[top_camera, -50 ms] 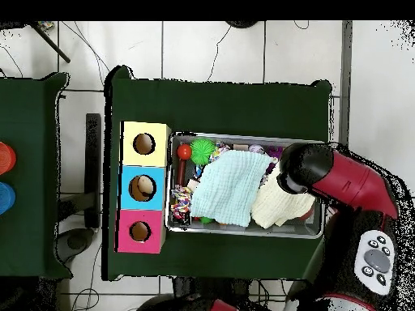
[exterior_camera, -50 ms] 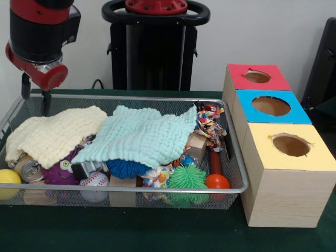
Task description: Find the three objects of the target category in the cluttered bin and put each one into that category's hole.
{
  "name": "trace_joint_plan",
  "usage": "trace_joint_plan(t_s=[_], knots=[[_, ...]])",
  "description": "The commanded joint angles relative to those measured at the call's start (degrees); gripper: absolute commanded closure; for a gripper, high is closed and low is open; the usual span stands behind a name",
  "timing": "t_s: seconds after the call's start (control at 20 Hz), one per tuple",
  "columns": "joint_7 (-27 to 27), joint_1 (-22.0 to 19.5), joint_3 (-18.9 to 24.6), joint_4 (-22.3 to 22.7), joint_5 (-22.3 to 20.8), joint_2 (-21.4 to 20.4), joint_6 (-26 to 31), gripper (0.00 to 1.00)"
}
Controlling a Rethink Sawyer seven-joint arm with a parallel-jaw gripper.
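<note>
The wire bin (exterior_camera, -50 ms: pixel 131 190) is filled with clutter under two cloths, a pale yellow one (exterior_camera, -50 ms: pixel 55 134) on the left and a mint one (exterior_camera, -50 ms: pixel 142 136) in the middle. Sticking out along the front are a yellow ball (exterior_camera, -50 ms: pixel 9 178), a can (exterior_camera, -50 ms: pixel 29 168), a purple toy (exterior_camera, -50 ms: pixel 60 170), a baseball (exterior_camera, -50 ms: pixel 94 184), a blue spiky ball (exterior_camera, -50 ms: pixel 126 168) and a green spiky ball (exterior_camera, -50 ms: pixel 187 177). An orange ball (exterior_camera, -50 ms: pixel 216 181) lies at the front right corner. My gripper (exterior_camera, -50 ms: pixel 35 97) hangs open and empty over the bin's left end. In the overhead view the arm (top_camera, -50 ms: pixel 324 174) hides it.
Three wooden boxes with round holes stand in a row right of the bin: red top (exterior_camera, -50 ms: pixel 239 73), blue top (exterior_camera, -50 ms: pixel 252 118), yellow top (exterior_camera, -50 ms: pixel 315 157). A knotted rope toy (exterior_camera, -50 ms: pixel 210 126) and a wooden block (exterior_camera, -50 ms: pixel 195 147) lie by the bin's right wall.
</note>
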Motion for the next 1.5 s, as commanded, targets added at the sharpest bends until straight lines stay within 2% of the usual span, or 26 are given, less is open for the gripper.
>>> trace_joint_plan(t_s=[0.05,0.8,1.05,1.5], knots=[[15.24,-0.95,1.48,3.56,2.30,4.29,-3.53,0.00],[15.50,-1.20,0.80,3.07,3.55,5.60,-9.69,0.00],[14.27,-1.99,2.06,3.75,3.69,5.83,-13.83,0.00],[12.83,-2.44,2.93,3.02,4.98,6.98,-14.85,0.00]])
